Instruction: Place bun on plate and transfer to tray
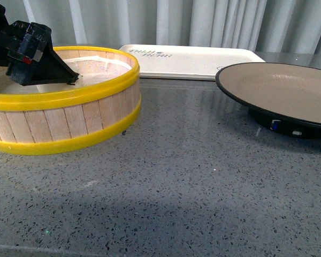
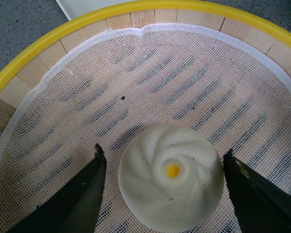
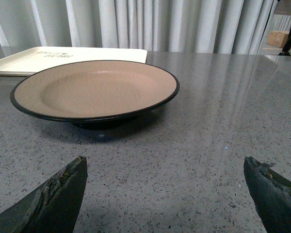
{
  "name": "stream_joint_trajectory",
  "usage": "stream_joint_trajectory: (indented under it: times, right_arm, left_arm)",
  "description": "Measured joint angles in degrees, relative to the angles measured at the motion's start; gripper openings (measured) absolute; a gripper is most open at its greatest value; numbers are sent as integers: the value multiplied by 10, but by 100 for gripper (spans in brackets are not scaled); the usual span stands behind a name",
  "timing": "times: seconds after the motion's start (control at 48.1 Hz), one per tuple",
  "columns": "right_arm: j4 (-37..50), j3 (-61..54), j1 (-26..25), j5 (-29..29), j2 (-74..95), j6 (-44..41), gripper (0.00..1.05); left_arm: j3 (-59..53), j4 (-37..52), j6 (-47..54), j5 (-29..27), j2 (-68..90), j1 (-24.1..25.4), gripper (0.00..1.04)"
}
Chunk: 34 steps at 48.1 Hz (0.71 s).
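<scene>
Bun (image 2: pixel 170 187) comes first, and it looks like the grab is just about to happen. The left gripper (image 2: pixel 163 150) is open and down inside the steamer basket (image 1: pixel 64 115). One dark finger (image 2: pixel 82 194) is on each side of the bun.

To do this well, I think the fingers should close slowly and evenly. The bun looks soft, so a hard pinch could squash it. The fingers should hold the round sides low down, not the twisted top with its yellow dot. Then the lift should go straight up, high enough to clear the yellow rim. The white net (image 2: pixel 136 87) under the bun might stick and come up too, so that is worth watching.

The bun sits right in the middle between the two fingers, with each finger just beside it. I cannot tell if either one is touching it yet. It rests on the net, well away from the basket wall.

From that gripper, the plate (image 1: pixel 278 88) is off at 3 o'clock across the grey table (image 1: pixel 176 187), with nothing on it. The tray (image 1: pixel 192 61) lies flat at about 1 o'clock, behind both.

The right gripper (image 3: pixel 164 158) is open too and holds nothing. It sits low over the table with the plate at its 11 o'clock.
</scene>
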Motion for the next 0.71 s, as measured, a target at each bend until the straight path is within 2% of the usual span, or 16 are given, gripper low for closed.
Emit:
stream_joint_trajectory:
  times: [0.187,0.312,0.437,0.707]
  right_arm:
    - [0,0,0,0,0,0,96]
    - [0,0,0,0,0,0,96]
    - [0,0,0,0,0,0,96]
    - [0,0,0,0,0,0,96]
  left_arm:
    - [-4,12,-3,7,0,-7,36]
    - [-18,54,-17,23,-4,-12,23]
    - [-24,71,-26,36,-20,-23,4]
    - [-15,120,-81,68,-68,-78,4]
